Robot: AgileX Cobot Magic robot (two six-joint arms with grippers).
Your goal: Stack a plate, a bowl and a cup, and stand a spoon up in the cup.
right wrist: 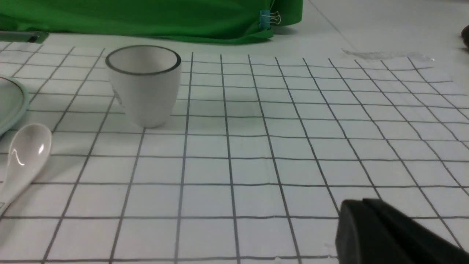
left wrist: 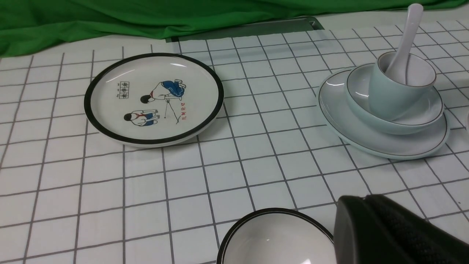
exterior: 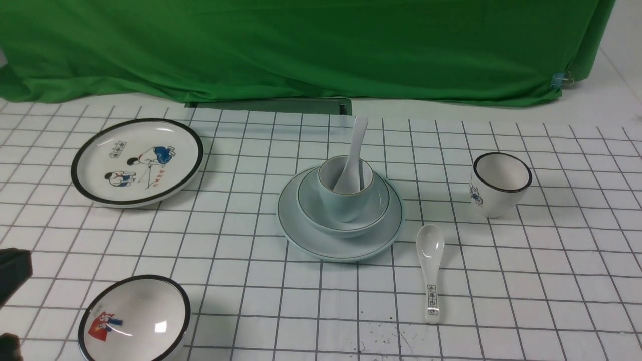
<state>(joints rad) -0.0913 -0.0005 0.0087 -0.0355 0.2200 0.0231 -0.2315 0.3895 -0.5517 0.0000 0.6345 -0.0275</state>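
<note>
The pale blue-green plate (exterior: 301, 235) lies at the table's middle. The grey-blue bowl (exterior: 308, 203) sits on it, the pale blue cup (exterior: 343, 205) stands upright in the bowl, and the plain white spoon (exterior: 356, 145) stands in the cup, handle leaning back. The left wrist view also shows the plate (left wrist: 351, 132), bowl (left wrist: 421, 117), cup (left wrist: 388, 95) and spoon (left wrist: 408, 33). My left gripper (left wrist: 362, 200) is shut and empty, raised at the near left, far from the stack. My right gripper (right wrist: 355, 205) is shut and empty, out of the front view.
A black-rimmed cartoon plate (exterior: 138, 161) lies at the back left. A black-rimmed bowl (exterior: 134, 318) sits at the near left beside my left gripper. A black-rimmed white cup (exterior: 499, 184) stands at the right. A marked spoon (exterior: 431, 265) lies by the stack. Green cloth (exterior: 301, 45) hangs behind.
</note>
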